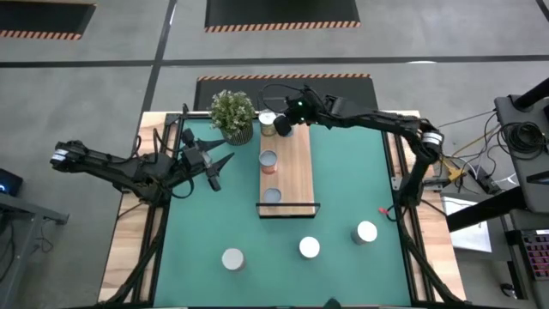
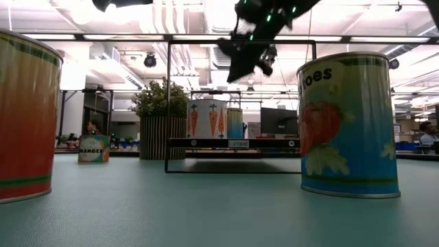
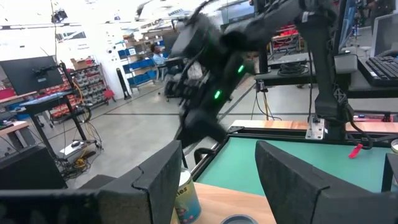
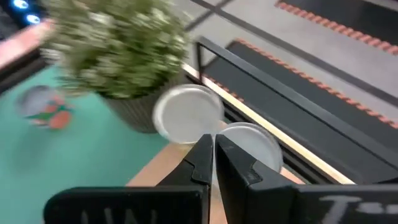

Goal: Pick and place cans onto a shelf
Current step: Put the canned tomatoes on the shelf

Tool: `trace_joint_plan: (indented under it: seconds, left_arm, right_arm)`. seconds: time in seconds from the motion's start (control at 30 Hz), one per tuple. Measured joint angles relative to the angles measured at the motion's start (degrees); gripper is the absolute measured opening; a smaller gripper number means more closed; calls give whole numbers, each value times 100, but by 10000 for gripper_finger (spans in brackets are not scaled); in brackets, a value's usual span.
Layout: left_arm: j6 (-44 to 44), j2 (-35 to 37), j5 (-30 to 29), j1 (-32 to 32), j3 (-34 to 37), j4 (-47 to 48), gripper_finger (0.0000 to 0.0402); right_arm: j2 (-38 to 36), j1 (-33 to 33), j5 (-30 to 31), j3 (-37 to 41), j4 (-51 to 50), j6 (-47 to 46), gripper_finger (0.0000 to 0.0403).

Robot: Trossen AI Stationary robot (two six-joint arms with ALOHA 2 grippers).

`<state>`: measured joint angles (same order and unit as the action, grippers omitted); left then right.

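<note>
The shelf (image 1: 292, 176), a long wooden board with a black wire frame, lies on the green mat. Two cans (image 1: 268, 160) (image 1: 272, 196) stand on it, and another two (image 4: 188, 114) (image 4: 252, 144) stand side by side at its far end. My right gripper (image 4: 213, 155) hovers shut just above that far pair, touching neither, and shows high up in the low view (image 2: 247, 58). My left gripper (image 1: 219, 165) waits open over the mat left of the shelf, nothing between its fingers (image 3: 217, 180). Three more cans (image 1: 233, 258) (image 1: 310, 248) (image 1: 366, 232) stand on the mat near the front edge.
A potted green plant (image 1: 233, 114) stands beside the shelf's far left corner, close to my right gripper. Another can (image 4: 40, 106) stands on the mat left of the plant. In the low view two cans (image 2: 24, 116) (image 2: 348, 123) loom close. Bare mat lies to the right of the shelf.
</note>
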<state>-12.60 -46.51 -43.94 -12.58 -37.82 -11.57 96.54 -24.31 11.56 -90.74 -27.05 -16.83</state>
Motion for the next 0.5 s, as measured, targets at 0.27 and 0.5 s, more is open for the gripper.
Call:
trace_joint_plan:
  seconds: [0.27, 0.5]
  left_arm:
    - [1, 0, 0, 0, 0, 0, 187]
    - [0, -1, 0, 0, 0, 0, 187]
  right_arm:
    - [-902, 1112, -1, 0, -680, -3, 9]
    - [-1280, 2524, -1, 4, -1254, -188, 9]
